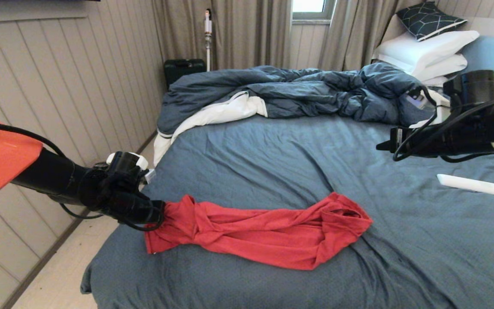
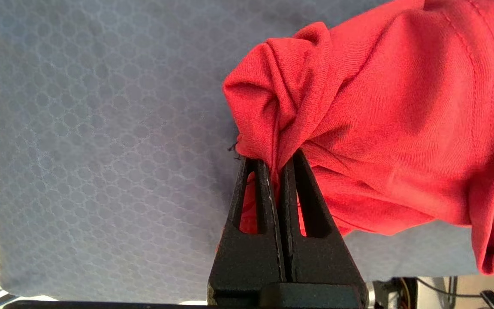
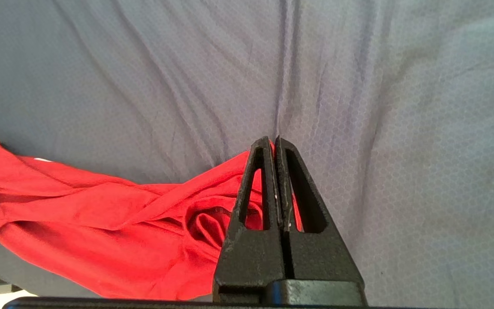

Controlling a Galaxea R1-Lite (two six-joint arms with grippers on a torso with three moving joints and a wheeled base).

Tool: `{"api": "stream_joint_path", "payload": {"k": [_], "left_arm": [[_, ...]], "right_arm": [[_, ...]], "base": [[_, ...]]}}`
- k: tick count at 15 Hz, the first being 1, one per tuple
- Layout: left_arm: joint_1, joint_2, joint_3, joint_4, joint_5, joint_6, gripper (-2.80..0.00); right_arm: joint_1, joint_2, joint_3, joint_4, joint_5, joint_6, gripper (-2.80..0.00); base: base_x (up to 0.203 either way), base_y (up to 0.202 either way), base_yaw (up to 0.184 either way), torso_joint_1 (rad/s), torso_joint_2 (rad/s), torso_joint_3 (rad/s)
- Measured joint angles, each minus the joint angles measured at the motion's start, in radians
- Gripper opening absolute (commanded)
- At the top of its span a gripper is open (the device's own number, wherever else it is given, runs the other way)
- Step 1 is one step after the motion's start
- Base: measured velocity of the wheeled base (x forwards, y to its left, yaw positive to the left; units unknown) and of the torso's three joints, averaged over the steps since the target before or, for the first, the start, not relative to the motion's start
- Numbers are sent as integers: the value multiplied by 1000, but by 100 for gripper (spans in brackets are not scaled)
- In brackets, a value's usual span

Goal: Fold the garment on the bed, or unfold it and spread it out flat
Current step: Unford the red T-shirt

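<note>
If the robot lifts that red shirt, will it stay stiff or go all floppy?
Probably floppy: the shirt lies twisted in soft folds on the bed. It looks thin, likely light. Pinched in the left gripper, it bunches, so it would likely droop.

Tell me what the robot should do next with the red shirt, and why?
Probably bring the right gripper down to the free end of the bunched red jersey T-shirt. The left gripper is shut on one end, but the right gripper, also shut, hangs empty above the slate-blue bed sheet. Two held ends could spread it flat.
</note>
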Motion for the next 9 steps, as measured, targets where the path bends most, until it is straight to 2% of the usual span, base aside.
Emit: {"api": "stream_joint_path", "payload": {"k": [1, 6, 9], "left_arm": [[3, 1, 4, -14, 0, 3, 0], [-10, -17, 38, -63, 4, 19, 0], [-24, -92, 69, -64, 1, 19, 0]], "right_arm": [[-1, 2, 0, 0, 0, 0, -280], [-1, 10, -3, -2, 0, -1, -280], [0, 14, -3, -1, 0, -1, -280]], "base": [[0, 0, 0, 0, 0, 0], [0, 0, 0, 0, 0, 0], [0, 0, 0, 0, 0, 0]]}}
